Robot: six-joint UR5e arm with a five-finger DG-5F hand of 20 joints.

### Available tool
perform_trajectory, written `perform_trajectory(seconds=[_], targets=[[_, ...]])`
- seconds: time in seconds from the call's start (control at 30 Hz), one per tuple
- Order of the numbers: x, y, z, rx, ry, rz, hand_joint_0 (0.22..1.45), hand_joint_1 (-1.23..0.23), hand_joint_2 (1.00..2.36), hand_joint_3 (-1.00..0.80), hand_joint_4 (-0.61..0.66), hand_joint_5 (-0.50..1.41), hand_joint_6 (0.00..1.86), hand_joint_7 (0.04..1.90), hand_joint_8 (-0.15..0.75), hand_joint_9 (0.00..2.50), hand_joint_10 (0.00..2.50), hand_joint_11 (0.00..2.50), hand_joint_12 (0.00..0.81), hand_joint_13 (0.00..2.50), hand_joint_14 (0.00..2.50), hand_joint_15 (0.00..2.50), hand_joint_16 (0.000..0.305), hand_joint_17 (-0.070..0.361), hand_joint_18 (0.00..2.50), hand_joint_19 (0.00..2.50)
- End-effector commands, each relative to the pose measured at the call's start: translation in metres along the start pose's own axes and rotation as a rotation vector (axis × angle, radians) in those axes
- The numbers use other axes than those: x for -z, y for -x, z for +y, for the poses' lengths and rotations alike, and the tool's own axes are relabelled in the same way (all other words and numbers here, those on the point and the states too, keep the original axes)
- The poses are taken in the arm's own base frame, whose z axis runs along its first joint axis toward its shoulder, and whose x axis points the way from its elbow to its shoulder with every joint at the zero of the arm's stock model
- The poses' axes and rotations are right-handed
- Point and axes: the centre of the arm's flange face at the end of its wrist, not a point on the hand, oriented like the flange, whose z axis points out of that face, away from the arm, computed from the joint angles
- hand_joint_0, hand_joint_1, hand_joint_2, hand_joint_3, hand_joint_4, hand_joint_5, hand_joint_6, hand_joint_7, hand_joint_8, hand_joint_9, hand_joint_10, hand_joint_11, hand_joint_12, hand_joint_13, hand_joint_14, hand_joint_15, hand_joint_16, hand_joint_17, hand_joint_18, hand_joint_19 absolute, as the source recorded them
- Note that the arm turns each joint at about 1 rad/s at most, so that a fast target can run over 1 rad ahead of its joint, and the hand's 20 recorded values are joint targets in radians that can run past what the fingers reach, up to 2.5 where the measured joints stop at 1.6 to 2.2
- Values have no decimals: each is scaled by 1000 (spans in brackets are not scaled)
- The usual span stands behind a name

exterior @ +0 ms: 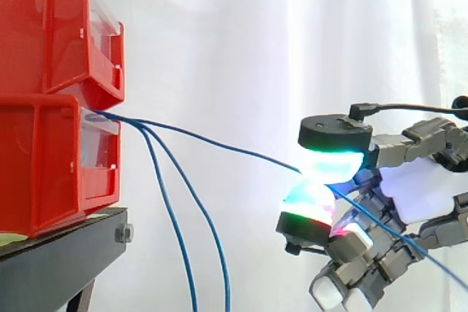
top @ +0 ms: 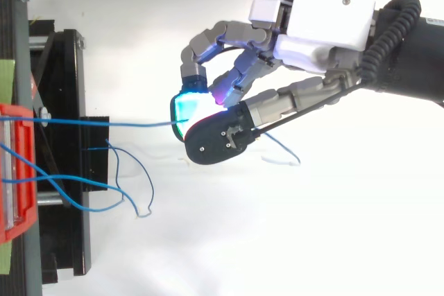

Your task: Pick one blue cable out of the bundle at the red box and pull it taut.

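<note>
The grey-and-white robot hand [exterior: 424, 191] comes in from the right, level with the lower bin, wrist roughly horizontal, and it's a pinch! Two thick glowing pads are pressed together, a cyan-green upper pad [exterior: 333, 162] on top and a green-and-red lower pad [exterior: 311, 206] beneath, with a thin blue cable [exterior: 219, 139] clamped between them. The other fingers are folded in below the pinch in the side view. From above they curl close beside it, one showing magenta. The pinched cable leaves the top front edge of the lower red plastic bin [exterior: 44, 166] and crosses the open gap to the hand, which sits well apart from the bins. It slopes gently down towards the pads with very little sag, and from above [top: 125, 123] it reads as a straight line. Past the pinch, its free tail [exterior: 409, 242] trails off down to the lower right. Two more loose blue cables [exterior: 175, 239] come out at that same spot on the lower bin and hang steeply down in front of the white curtain [exterior: 256, 34]; from above they loop slackly beside the stand. The lower bin has a clear front panel, and what lies behind it cannot be made out. An upper red plastic bin [exterior: 58, 34] is stacked directly on it, and both sit on the black metal stand [exterior: 66, 250].
</note>
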Motion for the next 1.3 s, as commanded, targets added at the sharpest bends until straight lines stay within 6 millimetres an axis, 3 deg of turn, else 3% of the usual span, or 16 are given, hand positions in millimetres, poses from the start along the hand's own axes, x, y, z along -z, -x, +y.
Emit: perform_trajectory(seconds=[0.0,0.17,0.43,0.7,0.93,1.27], targets=[[0,0,0,-1,0,0,626,-772,1004,-460,193,-140,927,1093,347,969,16,1145,367,727,22,546,50,112,636,518],[0,0,0,-1,0,0,510,-640,1000,-500,169,-139,913,1098,368,980,14,1142,382,710,21,548,54,122,630,524],[0,1,0,-1,0,-1,499,-505,1000,-500,158,-137,905,1121,371,978,14,1122,388,696,19,542,56,125,602,532],[0,1,0,-1,0,-1,501,-508,1000,-500,156,-138,901,1138,370,970,15,1123,390,690,19,543,56,126,577,537],[0,1,0,-1,0,-1,419,-537,1000,-500,165,-135,902,1109,412,987,15,1114,425,710,17,537,64,145,624,516],[0,1,0,-1,0,-1,587,-397,1004,-438,129,-136,898,1160,346,973,18,1142,369,683,21,545,52,116,543,569]])
